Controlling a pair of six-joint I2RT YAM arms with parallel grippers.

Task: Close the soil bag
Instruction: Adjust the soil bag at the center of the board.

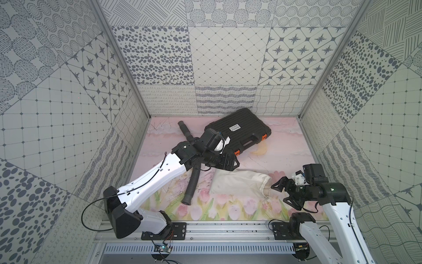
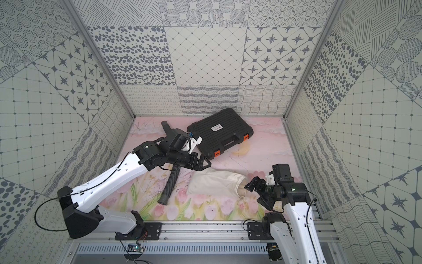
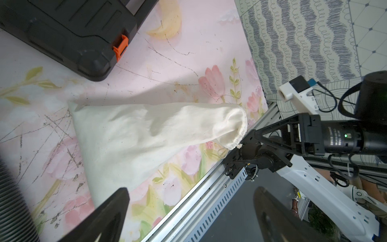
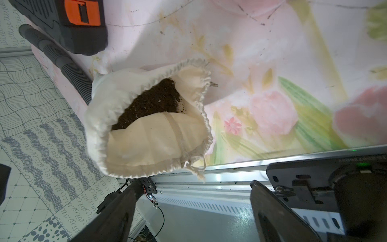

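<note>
1 soil bag (image 1: 237,184), 1 black case (image 1: 239,130), 1 hose (image 1: 193,180), 2 grippers.
Spread and empty: left gripper (image 1: 234,163), right gripper (image 1: 278,193); right perhaps touching bag mouth; bare mat (image 1: 285,141) beyond bag.

the soil bag (image 4: 155,142), just ahead of the right gripper's (image 4: 191,185) wide-spread jaws, is off-white woven cloth, matt and softly creased, with a frayed pale cord (image 4: 193,167). the soil (image 4: 155,102) inside is dark, crumbly and rough. beyond it, the black case (image 4: 88,39) is matt ribbed plastic with a smooth orange latch (image 4: 81,12), and the hose (image 4: 69,67) is corrugated dark plastic. under the jaws, the rail (image 4: 230,174) is shiny brushed metal. the table mat (image 4: 272,52) is smooth and scuffed.
</note>
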